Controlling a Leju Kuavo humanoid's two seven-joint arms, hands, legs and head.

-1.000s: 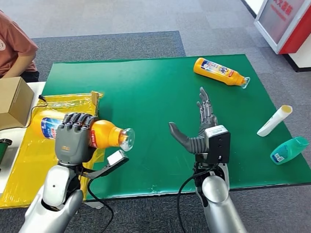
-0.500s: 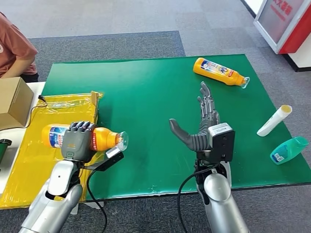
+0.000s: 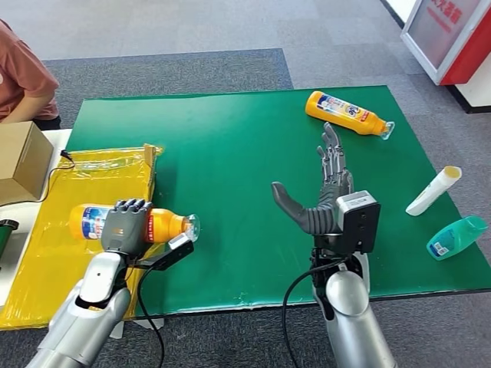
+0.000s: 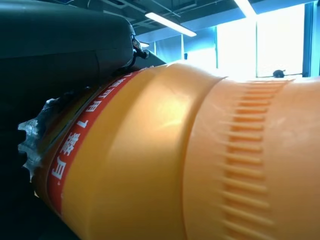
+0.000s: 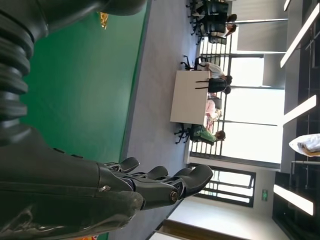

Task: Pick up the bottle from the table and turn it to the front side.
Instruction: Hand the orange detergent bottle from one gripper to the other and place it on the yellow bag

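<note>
**Left hand holds the orange bottle on its side; right hand spread above the mat**

The green rectangular table mat (image 3: 243, 153) covers most of the head view, with a crinkled yellow plastic sheet (image 3: 52, 261) overlapping its left edge. Above that sheet the left hand (image 3: 128, 227) grips an orange plastic bottle with a blue-and-white label (image 3: 165, 225), fingers wrapped over its middle; the bottle lies level, clear cap pointing toward the mat. The left wrist view adds what the head view cannot: ribbing on the bottle's shoulder and a red band with white characters beside the dark fingers.

The right hand (image 3: 324, 201) hovers over the mat, palm upright, fingers straight and slightly apart, thumb out to the side, holding nothing. The right wrist view shows those fingers (image 5: 158, 182) side on, with a room of desks and seated people beyond.

A second orange bottle (image 3: 346, 113) lies at the far edge. A white tube (image 3: 434, 190) and a teal bottle (image 3: 456, 236) lie at the right edge.
</note>
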